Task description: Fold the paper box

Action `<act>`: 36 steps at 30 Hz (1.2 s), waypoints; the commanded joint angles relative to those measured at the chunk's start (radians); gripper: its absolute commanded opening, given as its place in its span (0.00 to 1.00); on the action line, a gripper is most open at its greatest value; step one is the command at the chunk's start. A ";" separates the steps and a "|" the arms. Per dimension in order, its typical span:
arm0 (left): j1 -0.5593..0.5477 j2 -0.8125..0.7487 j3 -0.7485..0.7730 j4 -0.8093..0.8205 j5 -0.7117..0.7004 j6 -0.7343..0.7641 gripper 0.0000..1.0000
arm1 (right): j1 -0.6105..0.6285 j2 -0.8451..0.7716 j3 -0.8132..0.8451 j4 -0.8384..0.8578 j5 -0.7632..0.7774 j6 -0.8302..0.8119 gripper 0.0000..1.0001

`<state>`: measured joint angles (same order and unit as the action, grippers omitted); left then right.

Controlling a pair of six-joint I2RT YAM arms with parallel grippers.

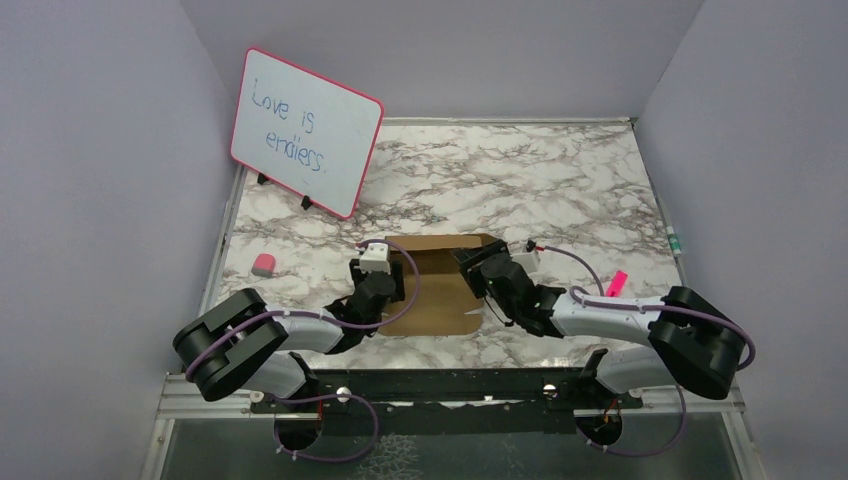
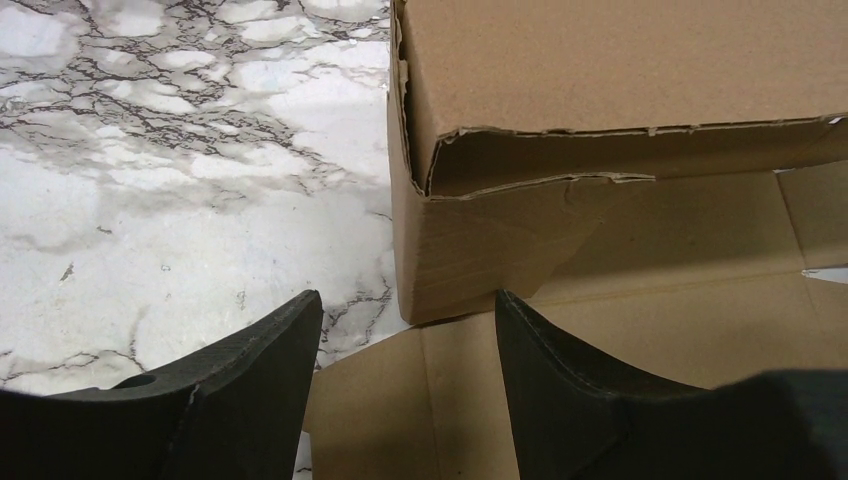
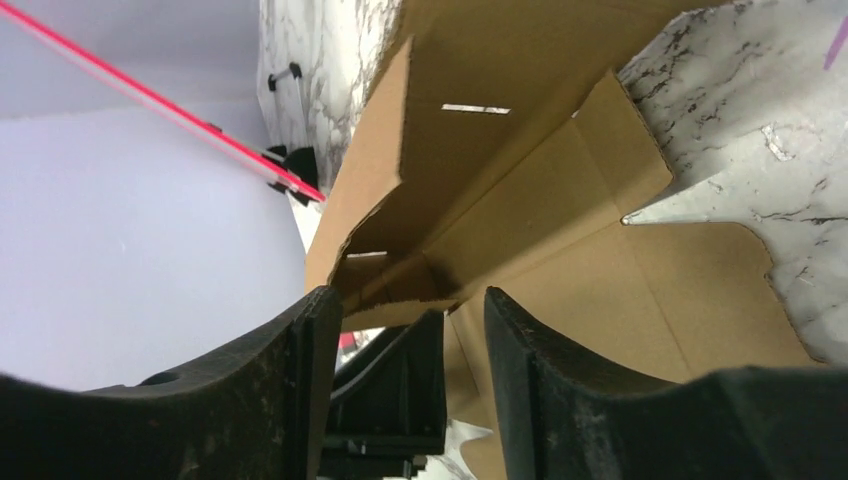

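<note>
One paper box (image 1: 440, 290) lies in the middle of the desk (image 1: 560, 180), closer to the near edge than to the far one. It is brown cardboard and only partly folded. Its far part stands up as walls, with a creased, torn corner (image 2: 430, 170) showing in the left wrist view. Its near panel lies flat on the marble.

There is one pink-framed whiteboard (image 1: 305, 130), propped at the far left corner. One small pink block (image 1: 263, 264) sits by the left edge, and one pink marker-like piece (image 1: 614, 283) by the right edge.

There are two arms. The left arm (image 1: 300, 330) bends its elbow out toward the left edge and runs its forearm inward to the box's left side. The right arm (image 1: 610, 315) mirrors it from the right edge and meets the box's right side.

The left jaws are released. Their two dark fingers (image 2: 250, 380) stand apart just short of the raised corner, over the flat panel, and pinch nothing. The right jaws are also spread, fingers (image 3: 560, 390) apart, with the cardboard's folded edge just beyond them and no sheet clamped between them.
</note>
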<state>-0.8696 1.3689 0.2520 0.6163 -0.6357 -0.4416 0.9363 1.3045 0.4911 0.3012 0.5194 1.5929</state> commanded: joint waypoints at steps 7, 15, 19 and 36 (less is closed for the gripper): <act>0.006 -0.007 -0.014 0.040 0.021 0.025 0.64 | -0.026 0.067 0.047 0.147 0.047 0.088 0.54; 0.007 0.008 -0.008 0.045 0.018 0.027 0.64 | -0.053 0.080 0.052 0.143 0.049 0.115 0.50; 0.007 0.011 -0.010 0.051 0.018 0.027 0.64 | -0.068 0.124 0.071 0.159 0.038 0.122 0.42; 0.026 0.045 -0.017 0.163 0.004 0.070 0.62 | -0.070 0.198 0.011 0.276 -0.043 0.148 0.06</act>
<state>-0.8505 1.4059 0.2497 0.6926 -0.6350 -0.3946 0.8684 1.4933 0.5220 0.5461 0.4999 1.7367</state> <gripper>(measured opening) 0.628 0.096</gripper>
